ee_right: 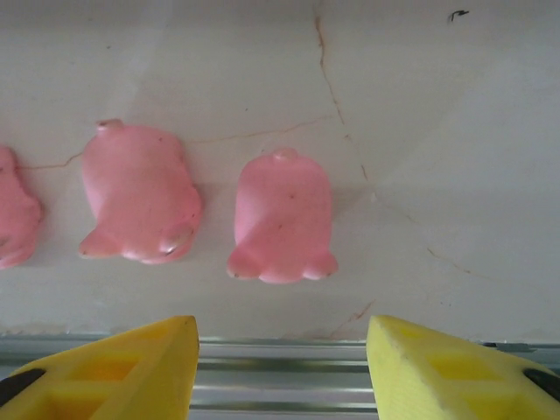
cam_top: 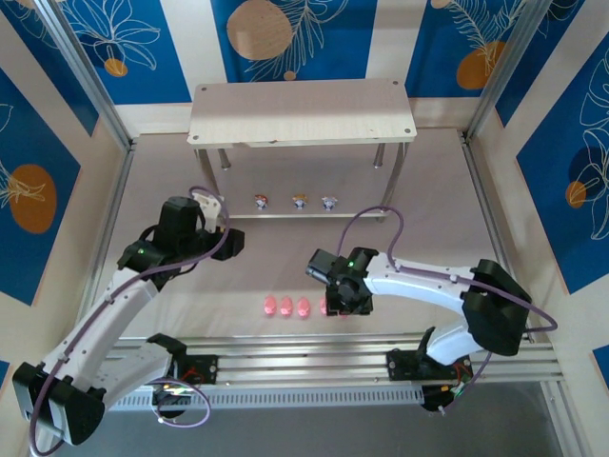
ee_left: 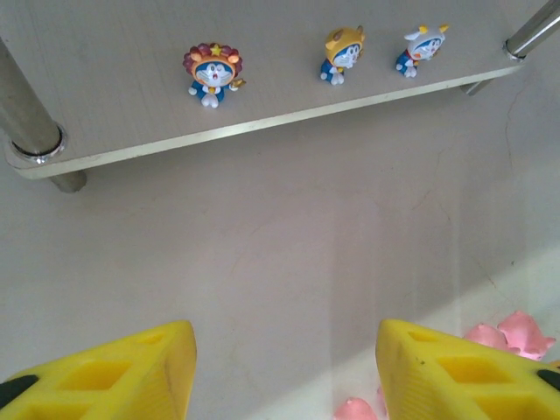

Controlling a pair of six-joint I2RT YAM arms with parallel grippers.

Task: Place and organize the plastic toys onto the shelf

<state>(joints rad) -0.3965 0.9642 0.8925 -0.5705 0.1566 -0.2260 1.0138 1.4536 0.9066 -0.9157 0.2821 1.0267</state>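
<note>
Past the rail (cam_top: 304, 357), the right gripper (ee_right: 282, 350), spread and empty, hovers over pink pigs (ee_right: 282, 219) lying in a row on the pale, cracked table (ee_right: 437, 131). The left gripper (ee_left: 284, 359), also spread, faces three figurines (ee_left: 213, 74) standing on the lower board (ee_left: 105, 87) of the shelf (cam_top: 303, 109). Blue leaf-print walls (cam_top: 295, 38) stand behind.

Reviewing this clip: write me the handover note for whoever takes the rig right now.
Left end effector: open, empty, facing the lower board of the shelf.
Right end effector: open, empty, by the pink pigs.
Done: three blue-and-white figurines stand in a row on that lower board.
Left: the pigs lie in a row on the table by the front rail, none on the shelf yet.
</note>
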